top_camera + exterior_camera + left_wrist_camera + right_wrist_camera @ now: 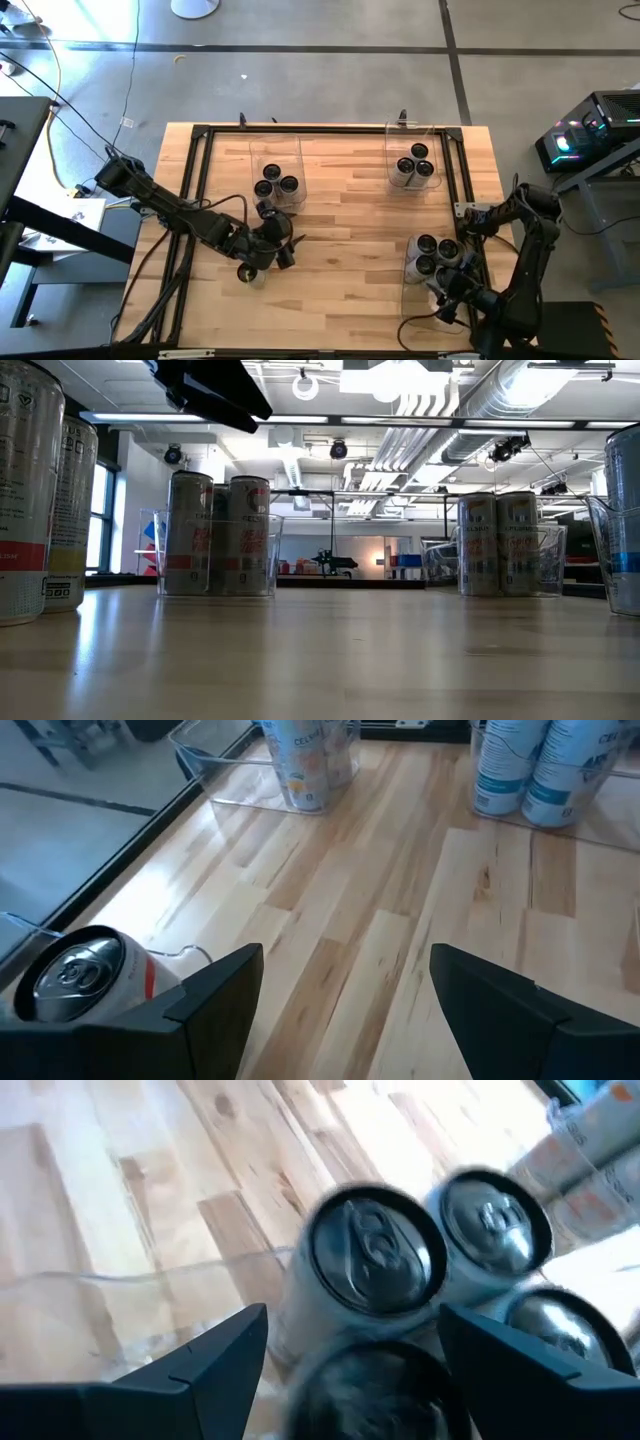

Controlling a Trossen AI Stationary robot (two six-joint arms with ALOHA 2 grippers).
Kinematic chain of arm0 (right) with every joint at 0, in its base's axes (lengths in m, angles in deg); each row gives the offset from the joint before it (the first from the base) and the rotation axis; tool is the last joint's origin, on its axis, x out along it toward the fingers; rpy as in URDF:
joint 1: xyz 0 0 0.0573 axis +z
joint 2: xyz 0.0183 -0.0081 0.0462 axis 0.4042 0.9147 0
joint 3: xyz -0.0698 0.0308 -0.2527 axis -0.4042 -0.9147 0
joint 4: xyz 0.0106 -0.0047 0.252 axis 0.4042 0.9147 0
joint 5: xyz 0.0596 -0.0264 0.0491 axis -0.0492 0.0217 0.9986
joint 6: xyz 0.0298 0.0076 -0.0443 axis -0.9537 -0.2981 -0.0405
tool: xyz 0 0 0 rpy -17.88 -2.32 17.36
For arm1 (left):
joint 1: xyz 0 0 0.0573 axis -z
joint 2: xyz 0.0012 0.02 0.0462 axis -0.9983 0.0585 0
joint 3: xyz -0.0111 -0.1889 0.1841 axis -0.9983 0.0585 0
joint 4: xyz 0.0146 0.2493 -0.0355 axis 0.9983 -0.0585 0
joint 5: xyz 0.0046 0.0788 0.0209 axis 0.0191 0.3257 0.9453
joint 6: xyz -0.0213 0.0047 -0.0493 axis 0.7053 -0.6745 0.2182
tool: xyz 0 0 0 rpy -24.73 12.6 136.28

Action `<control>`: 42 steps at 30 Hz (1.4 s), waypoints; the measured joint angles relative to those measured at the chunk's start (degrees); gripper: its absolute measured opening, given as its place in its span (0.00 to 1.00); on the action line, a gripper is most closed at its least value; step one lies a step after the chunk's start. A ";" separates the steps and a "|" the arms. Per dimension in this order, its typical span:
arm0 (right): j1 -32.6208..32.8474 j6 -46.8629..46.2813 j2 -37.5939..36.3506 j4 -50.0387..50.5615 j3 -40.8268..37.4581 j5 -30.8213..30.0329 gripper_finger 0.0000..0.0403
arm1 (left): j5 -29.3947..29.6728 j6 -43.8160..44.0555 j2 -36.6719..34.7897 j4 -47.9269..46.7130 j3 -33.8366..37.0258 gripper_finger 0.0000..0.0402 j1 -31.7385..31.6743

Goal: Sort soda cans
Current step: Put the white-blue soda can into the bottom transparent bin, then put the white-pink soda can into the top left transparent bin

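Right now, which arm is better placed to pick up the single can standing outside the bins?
Probably the left. Its gripper hovers with jaws open right beside the loose can. The right gripper is across the table, over a bin of cans.

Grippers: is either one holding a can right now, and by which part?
Neither. The left gripper is open over bare table, a can beside it. The right gripper is open above the cans in its bin.
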 joint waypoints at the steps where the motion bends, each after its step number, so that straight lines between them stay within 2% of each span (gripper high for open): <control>1: -0.40 0.72 -0.02 0.02 0.20 -0.42 0.71 | -0.35 0.01 0.00 0.22 0.00 0.70 -0.15; 13: -4.19 7.83 -0.15 0.11 1.19 -3.48 0.72 | -1.00 -0.55 0.00 1.05 0.00 0.70 -0.71; 18: -5.30 13.60 -0.31 0.00 8.16 -6.17 0.72 | -1.13 -0.66 0.00 1.03 0.00 0.70 -0.69; 22: -5.90 19.14 -0.33 -0.02 14.69 -7.89 0.72 | -3.96 -3.04 -0.24 0.34 -0.45 0.70 -0.68; 24: -6.06 21.34 -0.33 -0.71 16.85 -11.87 0.72 | -7.36 -4.98 -0.24 -2.37 -2.33 0.70 -0.31; 26: -6.06 24.06 -0.36 -2.43 17.61 -18.74 0.72 | -11.56 -6.80 -0.34 -6.43 -5.08 0.70 0.36; 29: -6.98 27.05 -0.36 -5.04 16.80 -31.15 0.72 | -17.54 -4.56 -0.39 -17.55 -10.24 0.70 1.52; 31: -9.03 27.08 -0.36 -5.32 16.24 -35.71 0.72 | -20.92 -1.72 -0.39 -26.21 -14.28 0.70 2.30; 36: -17.16 30.90 -0.35 -7.28 14.83 -33.51 0.72 | -31.24 2.79 -0.43 -41.33 -24.30 0.70 5.02; 39: -21.69 34.94 -0.35 -11.66 13.65 -31.42 0.72 | -34.27 1.80 -0.45 -41.72 -27.43 0.70 8.45; 42: -24.73 43.19 -0.35 -18.17 12.25 -28.35 0.72 | -33.38 -1.33 -0.45 -41.74 -27.64 0.70 12.60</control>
